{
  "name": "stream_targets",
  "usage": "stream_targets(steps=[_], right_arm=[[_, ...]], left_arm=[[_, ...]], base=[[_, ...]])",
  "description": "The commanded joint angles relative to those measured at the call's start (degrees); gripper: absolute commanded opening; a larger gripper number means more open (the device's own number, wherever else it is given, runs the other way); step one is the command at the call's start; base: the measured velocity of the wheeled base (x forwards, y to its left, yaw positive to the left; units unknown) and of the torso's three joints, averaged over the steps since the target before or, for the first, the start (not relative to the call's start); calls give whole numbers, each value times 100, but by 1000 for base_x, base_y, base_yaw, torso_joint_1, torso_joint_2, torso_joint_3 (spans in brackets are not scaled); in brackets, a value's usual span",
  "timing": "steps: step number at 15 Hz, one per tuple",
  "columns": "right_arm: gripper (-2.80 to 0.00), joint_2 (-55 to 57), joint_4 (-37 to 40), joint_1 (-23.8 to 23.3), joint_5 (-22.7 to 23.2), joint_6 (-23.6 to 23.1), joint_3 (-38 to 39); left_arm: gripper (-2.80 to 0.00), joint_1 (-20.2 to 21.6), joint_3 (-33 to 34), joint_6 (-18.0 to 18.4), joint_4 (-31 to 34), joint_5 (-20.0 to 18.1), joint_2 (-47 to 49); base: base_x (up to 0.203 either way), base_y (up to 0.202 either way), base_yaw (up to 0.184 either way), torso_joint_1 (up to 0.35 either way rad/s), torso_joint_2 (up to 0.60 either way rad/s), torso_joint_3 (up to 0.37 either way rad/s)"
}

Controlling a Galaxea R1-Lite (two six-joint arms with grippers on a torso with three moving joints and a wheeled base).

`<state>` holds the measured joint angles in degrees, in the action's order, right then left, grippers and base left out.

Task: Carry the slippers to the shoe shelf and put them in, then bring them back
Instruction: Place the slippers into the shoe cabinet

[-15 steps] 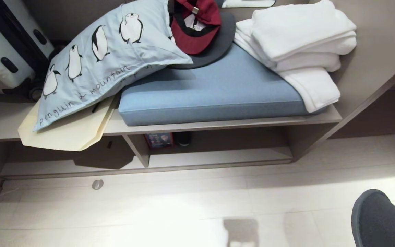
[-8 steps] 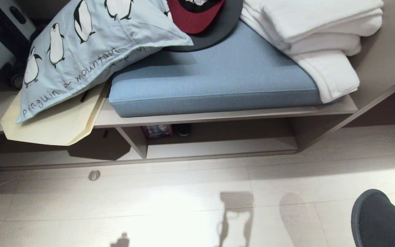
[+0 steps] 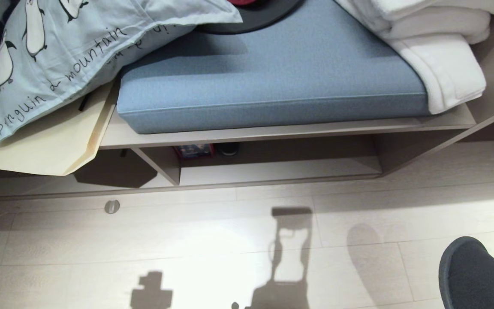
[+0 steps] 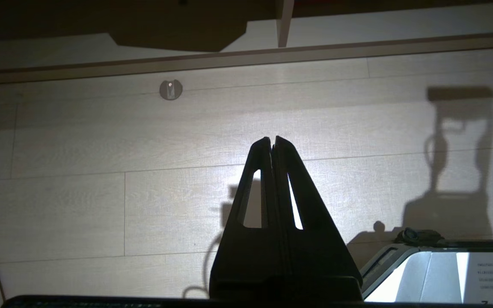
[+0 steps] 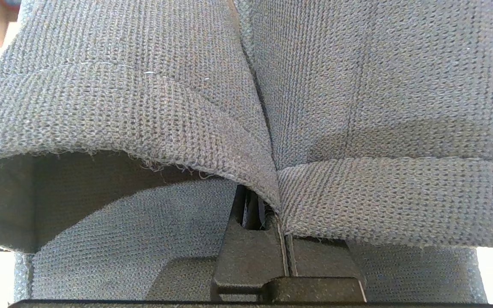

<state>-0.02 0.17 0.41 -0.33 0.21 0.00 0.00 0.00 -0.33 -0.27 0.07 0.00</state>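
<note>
Pale wood floor (image 3: 212, 240) fronts a bench with the low shelf (image 3: 272, 171) beneath a blue cushion (image 3: 272, 77). Over the last second the robot has moved forward, bringing bench and shelf closer; nothing there moved. The right gripper (image 5: 285, 239) is clamped on both slippers (image 5: 246, 107), held near right. The left gripper (image 4: 272, 145) is closed and empty. Judged step: approach, insertion pending.

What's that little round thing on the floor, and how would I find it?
Start at the long blue cushion, drop to the shelf beneath it, then to the pale floor just in front, toward the left. The disc is small, grey and round, alone on bare boards.
</note>
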Motion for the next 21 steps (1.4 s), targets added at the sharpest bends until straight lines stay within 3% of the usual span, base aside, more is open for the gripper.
stream_targets(steps=[1, 21], right_arm=[[-280, 2, 0, 2, -2, -2, 9], [-280, 2, 0, 2, 6, 5, 9]], left_arm=[[-280, 0, 0, -2, 0, 2, 9], [-280, 0, 0, 7, 0, 2, 9]], base=[[0, 0, 0, 2, 2, -201], [0, 0, 0, 3, 3, -198]])
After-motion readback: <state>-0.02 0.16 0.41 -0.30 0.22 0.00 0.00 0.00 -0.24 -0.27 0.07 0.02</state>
